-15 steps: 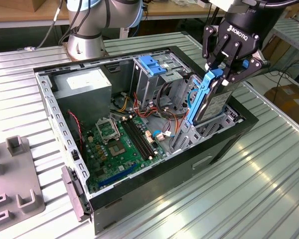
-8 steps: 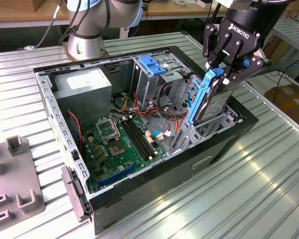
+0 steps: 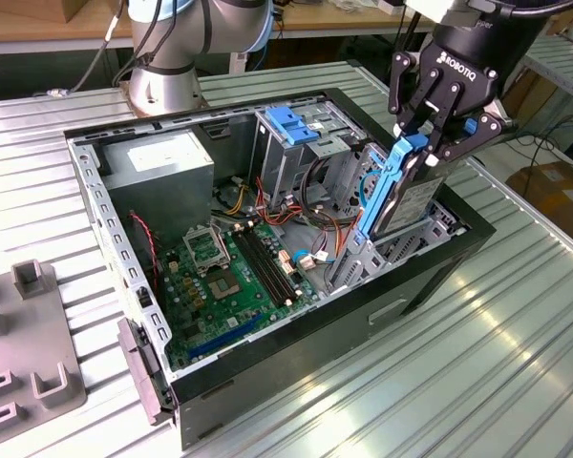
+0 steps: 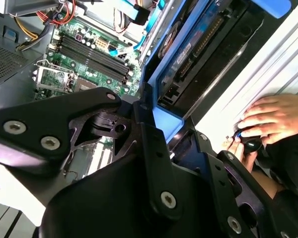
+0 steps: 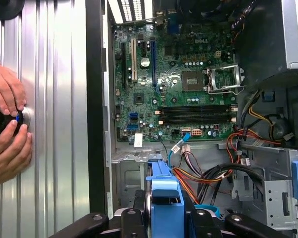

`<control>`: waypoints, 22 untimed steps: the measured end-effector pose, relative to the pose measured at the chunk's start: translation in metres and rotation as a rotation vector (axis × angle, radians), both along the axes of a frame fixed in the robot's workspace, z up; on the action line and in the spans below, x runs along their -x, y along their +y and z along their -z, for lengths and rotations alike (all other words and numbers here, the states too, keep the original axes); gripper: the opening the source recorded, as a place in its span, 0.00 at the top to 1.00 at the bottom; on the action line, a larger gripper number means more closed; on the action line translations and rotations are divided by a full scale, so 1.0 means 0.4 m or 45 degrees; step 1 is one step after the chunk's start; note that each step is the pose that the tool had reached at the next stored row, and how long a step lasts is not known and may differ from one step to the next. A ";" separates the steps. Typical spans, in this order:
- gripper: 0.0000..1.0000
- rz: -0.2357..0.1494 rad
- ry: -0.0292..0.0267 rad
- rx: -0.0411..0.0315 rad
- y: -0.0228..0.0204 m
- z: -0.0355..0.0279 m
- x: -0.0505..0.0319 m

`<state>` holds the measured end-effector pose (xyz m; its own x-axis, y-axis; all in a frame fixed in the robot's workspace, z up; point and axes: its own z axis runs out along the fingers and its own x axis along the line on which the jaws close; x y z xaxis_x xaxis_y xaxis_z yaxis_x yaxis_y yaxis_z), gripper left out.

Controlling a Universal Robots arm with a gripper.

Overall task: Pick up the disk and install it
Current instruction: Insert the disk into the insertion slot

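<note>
The disk stands on edge, tilted, partly down in the front bay of the open computer case at the exterior view's right. It is dark with a pale label and blue plastic rails. My gripper is shut on its upper blue end. In the second wrist view the disk runs away from the gripper, connector side showing. In the first wrist view the disk's blue rail sits between the fingers, above the bay's metal frame.
Inside the case lie the motherboard, a grey power-supply box, a drive cage with a blue top and loose cables. A person's hands work a small device on the ribbed table beside the case. A grey fixture sits at the exterior view's left.
</note>
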<state>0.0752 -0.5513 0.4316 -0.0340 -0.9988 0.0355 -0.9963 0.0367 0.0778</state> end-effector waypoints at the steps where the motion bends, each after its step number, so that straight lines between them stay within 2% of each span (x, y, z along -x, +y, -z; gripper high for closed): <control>1: 0.63 0.000 0.0000 -0.0010 0.000 0.005 0.000; 5: 0.63 0.000 0.0000 -0.0023 0.000 0.016 0.000; 12: 0.63 0.000 0.0000 -0.0051 -0.001 0.045 -0.001; 19: 0.63 0.000 0.0000 -0.0077 -0.001 0.086 -0.002; 22: 0.63 0.000 0.0000 -0.0091 -0.001 0.109 -0.002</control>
<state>0.0760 -0.5519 0.3880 -0.0340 -0.9990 0.0283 -0.9963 0.0361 0.0780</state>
